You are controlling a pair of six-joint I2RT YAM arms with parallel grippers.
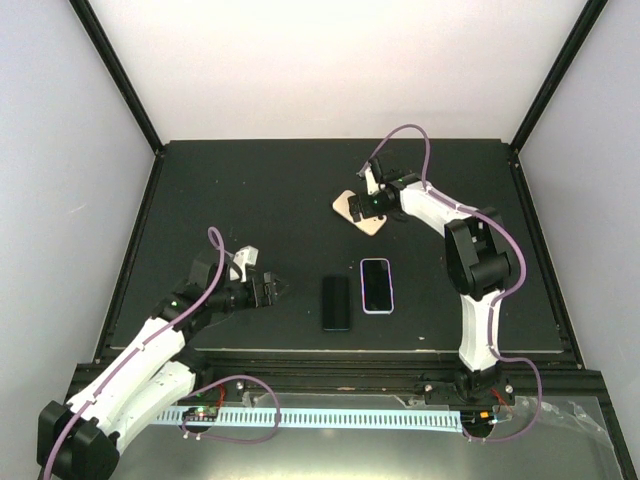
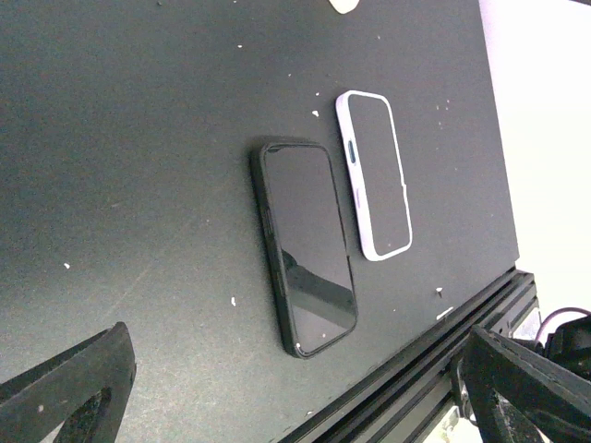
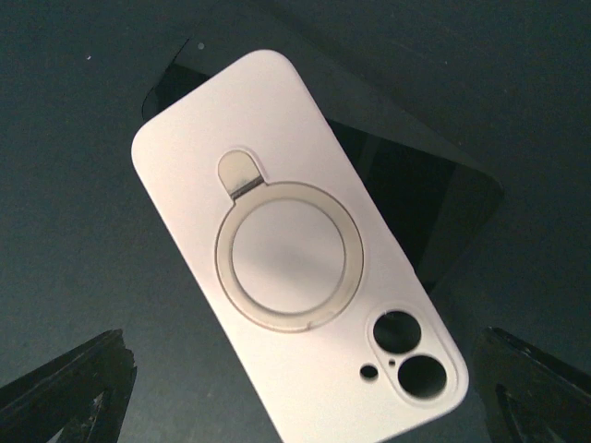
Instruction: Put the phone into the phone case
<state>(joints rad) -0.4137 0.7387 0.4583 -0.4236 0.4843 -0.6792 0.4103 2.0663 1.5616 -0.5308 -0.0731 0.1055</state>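
Here, the right arm [image 1: 480,262] stretches far — claw [image 1: 372,203] agape above the case [image 3: 277,231].

A black table [image 1: 250,190] fills the middle of the overhead view, closed in by a white back wall [image 1: 330,70] and pale side walls, with black corner posts [image 1: 118,75] slanting up at the upper left and upper right. Near the table's lower centre lie two handsets side by side, close but apart: a black-cased handset [image 1: 336,302] on the left and a white-cased handset [image 1: 376,285] on the right, both screen up. Small white specks [image 2: 233,301] dot the surface around them. Along the bottom run a black rail [image 1: 330,358] and a white slotted strip [image 1: 330,417]; crumpled clear plastic [image 1: 590,420] sits at the lower right.
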